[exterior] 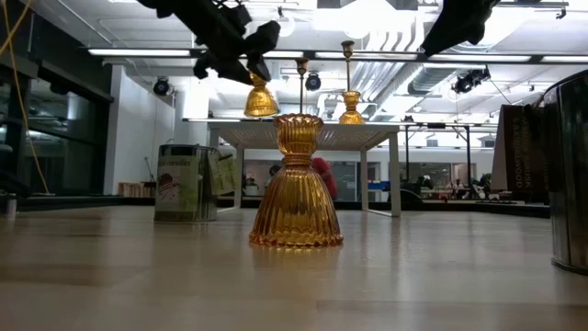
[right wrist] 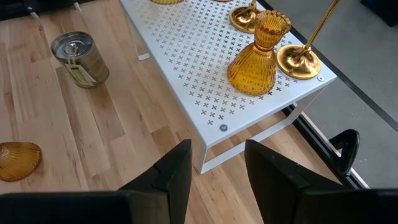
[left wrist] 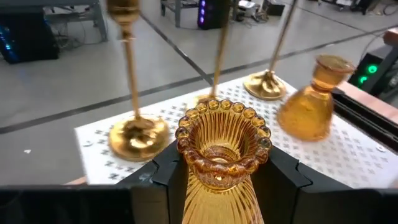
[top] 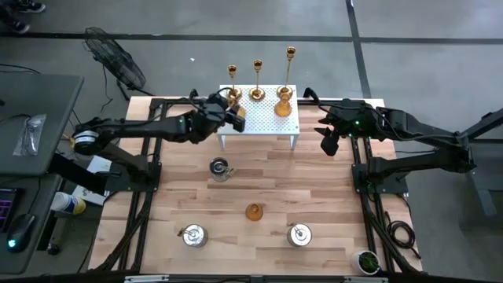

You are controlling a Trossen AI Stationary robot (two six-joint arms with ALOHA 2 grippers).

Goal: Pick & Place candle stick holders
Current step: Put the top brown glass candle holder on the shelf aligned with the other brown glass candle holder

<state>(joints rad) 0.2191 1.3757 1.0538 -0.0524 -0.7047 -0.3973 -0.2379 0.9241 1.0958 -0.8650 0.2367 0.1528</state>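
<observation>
The left claw (top: 226,106) is hovering over the left end of the white rack (top: 258,118), clenched on an amber cup (left wrist: 222,149) that it is holding upright between its fingers (left wrist: 163,177). Three gold candlesticks (top: 257,79) are standing along the rack's far edge, and a second amber cup (top: 284,101) is sitting on the rack's right side. On the wooden desk (top: 251,196), a silver pot (top: 219,167) is standing in front of the rack, a third amber cup (top: 253,211) is sitting near the middle, and two more silver pots (top: 194,235) are standing near the front edge. The right claw (top: 328,140) is hanging just right of the rack, fingers apart and grasping nothing.
</observation>
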